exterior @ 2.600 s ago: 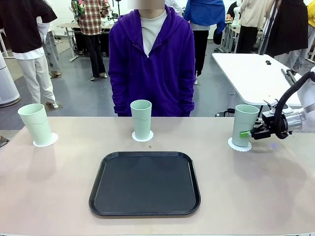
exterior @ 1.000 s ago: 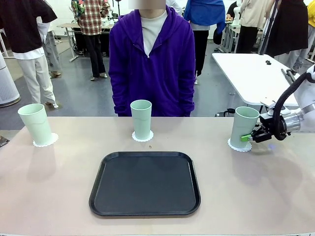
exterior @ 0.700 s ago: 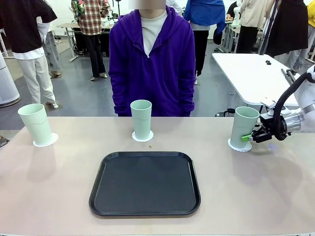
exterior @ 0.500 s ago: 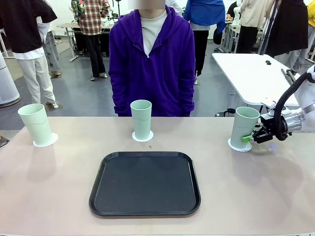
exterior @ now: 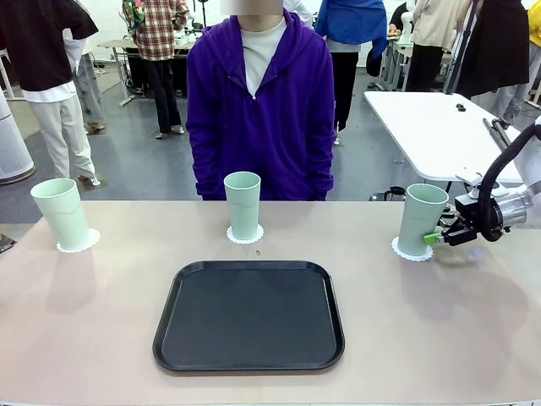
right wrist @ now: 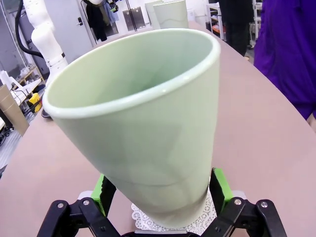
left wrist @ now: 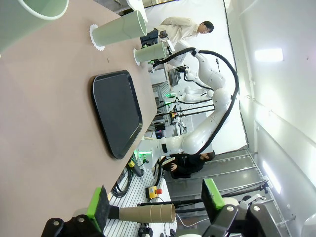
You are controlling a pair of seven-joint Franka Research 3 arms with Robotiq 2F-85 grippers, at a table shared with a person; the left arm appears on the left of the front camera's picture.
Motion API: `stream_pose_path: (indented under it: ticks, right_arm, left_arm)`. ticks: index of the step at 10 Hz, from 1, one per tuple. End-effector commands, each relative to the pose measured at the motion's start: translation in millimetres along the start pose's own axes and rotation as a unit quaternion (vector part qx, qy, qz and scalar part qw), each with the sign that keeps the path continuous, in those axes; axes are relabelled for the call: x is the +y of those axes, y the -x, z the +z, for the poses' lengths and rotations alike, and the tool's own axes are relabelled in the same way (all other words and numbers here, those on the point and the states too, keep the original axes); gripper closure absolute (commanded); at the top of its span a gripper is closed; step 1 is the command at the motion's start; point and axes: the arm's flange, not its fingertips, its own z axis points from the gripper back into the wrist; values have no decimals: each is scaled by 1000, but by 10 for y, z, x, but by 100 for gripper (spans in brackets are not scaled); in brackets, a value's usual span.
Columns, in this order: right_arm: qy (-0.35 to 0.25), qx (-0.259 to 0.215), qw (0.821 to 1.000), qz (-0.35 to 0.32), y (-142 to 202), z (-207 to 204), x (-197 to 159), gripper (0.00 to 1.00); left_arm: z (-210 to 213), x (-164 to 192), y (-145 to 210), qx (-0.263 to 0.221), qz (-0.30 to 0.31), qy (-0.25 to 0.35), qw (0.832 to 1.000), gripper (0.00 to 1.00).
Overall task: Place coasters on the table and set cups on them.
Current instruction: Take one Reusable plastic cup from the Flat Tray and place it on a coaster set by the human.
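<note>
Table (exterior: 101, 321), three upright cups (exterior: 243, 205)

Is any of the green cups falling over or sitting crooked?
No, nothing stands out. All three cups stand upright, each on its own white coaster. The black tray lies flat and bare.

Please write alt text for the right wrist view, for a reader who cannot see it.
A mint-green cup stands on a white coaster between the open gripper's green pads, seen from close range. The tan table stretches behind, with another cup at its far end.
</note>
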Motion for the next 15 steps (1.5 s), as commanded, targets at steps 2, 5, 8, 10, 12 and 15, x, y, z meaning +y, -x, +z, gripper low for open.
stream_pose_path:
  ticks: [2,5,8,10,12,15]
  right_arm:
    - [-13,-1,1000,-15,38,113,-126,0]
    - [-3,3,1000,-19,63,192,-108,0]
    - [38,33,998,-46,-78,396,80,0]
    - [86,136,984,-82,-295,584,389,0]
    - [149,240,950,-133,-615,610,750,0]
    - [219,269,900,-265,-1362,496,1300,0]
  left_arm:
    - [13,-18,5,-1,-4,1,1000,0]
    - [13,-18,5,-1,-4,1,1000,0]
    - [13,-18,5,-1,-4,1,1000,0]
    - [13,-18,5,-1,-4,1,1000,0]
    - [13,-18,5,-1,-4,1,1000,0]
    - [13,-18,5,-1,-4,1,1000,0]
